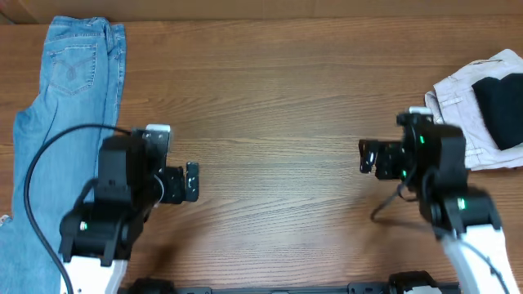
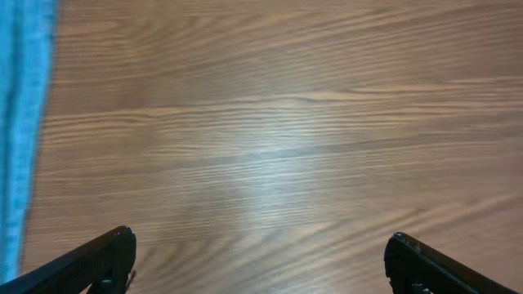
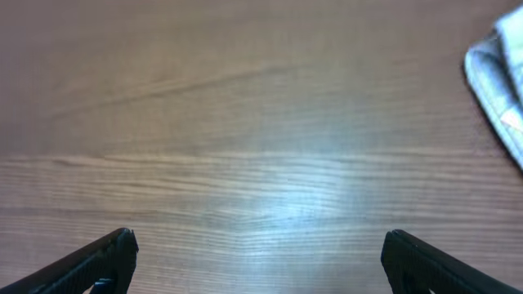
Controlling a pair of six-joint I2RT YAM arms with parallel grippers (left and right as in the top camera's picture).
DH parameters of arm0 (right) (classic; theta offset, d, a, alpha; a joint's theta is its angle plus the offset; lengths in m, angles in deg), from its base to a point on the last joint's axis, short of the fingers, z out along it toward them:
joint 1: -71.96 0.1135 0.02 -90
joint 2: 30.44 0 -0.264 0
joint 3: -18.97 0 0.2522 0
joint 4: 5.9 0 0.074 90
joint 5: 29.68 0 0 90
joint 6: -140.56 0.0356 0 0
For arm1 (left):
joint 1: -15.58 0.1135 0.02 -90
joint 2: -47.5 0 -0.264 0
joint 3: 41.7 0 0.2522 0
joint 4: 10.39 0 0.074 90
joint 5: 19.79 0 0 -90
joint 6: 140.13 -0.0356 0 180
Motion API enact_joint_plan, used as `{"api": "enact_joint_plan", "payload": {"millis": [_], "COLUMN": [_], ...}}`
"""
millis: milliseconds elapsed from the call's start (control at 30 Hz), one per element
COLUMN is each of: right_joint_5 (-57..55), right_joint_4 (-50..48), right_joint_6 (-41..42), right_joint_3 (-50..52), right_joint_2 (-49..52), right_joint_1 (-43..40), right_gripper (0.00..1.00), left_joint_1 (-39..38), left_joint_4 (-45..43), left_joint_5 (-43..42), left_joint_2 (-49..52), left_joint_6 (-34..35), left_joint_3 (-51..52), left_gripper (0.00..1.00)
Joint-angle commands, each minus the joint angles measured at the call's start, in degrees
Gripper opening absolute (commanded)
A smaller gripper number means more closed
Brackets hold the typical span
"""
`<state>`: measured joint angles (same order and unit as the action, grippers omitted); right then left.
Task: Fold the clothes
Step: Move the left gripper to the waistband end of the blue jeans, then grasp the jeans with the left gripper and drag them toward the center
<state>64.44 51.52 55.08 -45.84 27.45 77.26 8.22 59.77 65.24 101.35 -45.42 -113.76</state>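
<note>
Both arms over bare wood here, the left gripper point(image 1: 189, 181) with its jaws wide apart and nothing between them, the right gripper point(image 1: 368, 157) just as wide and just as empty. The jeans point(image 1: 69, 98) lie along the far-left side of the table point(image 1: 278, 73), back pockets toward the far edge, legs running down toward the robot and past the left edge of the overhead view, already folded in half lengthwise by the look of it. Now the worries: the left arm point(image 1: 106, 212) sits partly over one leg, and its black cable point(image 1: 37, 171) loops right above the denim, so a sweep to the left could drag or bunch the cloth before any grasp. Whether the legs hang off the table I cannot tell; if they do, a tug at the waist might slide the lot over the side. A shallow pinch could lift only the top layer and leave a crooked fold. The right arm point(image 1: 458, 204) is well apart from the jeans, so it faces a long reach across, and both arms crowding the left side risk knocking each other. On the far right an off-white garment point(image 1: 462, 102) with a black garment point(image 1: 502, 106) on top lies just beside the right arm; a swing of that arm could catch it.
</note>
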Motion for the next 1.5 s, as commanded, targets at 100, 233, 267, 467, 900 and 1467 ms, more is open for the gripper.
{"api": "enact_joint_plan", "payload": {"millis": [100, 233, 267, 467, 900, 1467], "right_joint_5": [3.5, 3.5, 3.5, 3.5, 3.5, 3.5], "right_joint_4": [3.0, 3.0, 3.0, 3.9, 3.7, 3.6], "right_joint_6": [0.2, 0.2, 0.2, 0.2, 0.2, 0.2], "right_joint_3": [-6.1, -6.2, -6.4, -6.4, -6.4, -6.4], "right_joint_2": [9.8, 10.3, 10.1, 8.7, 8.8, 8.8], "right_joint_1": [0.3, 0.2, 0.2, 0.2, 0.2, 0.2], "right_gripper": [1.0, 1.0, 1.0, 1.0, 1.0, 1.0], "left_joint_1": [1.3, 7.5, 9.2, 17.2, 18.8, 19.0], "left_joint_4": [-1.7, -3.7, -4.7, -7.9, -24.2, -32.5], "left_joint_5": [6.4, 17.2, 17.6, 17.6, 18.8, 25.7], "left_joint_2": [5.9, 15.4, 18.3, 36.8, 63.7, 72.4], "left_joint_6": [6.2, 12.3, 12.2, 12.1, 7.5, 5.6], "left_joint_3": [-3.4, -9.0, -10.4, -18.8, -28.4, -28.4], "left_gripper": [1.0, 1.0, 1.0, 0.9, 0.8, 0.76]}}
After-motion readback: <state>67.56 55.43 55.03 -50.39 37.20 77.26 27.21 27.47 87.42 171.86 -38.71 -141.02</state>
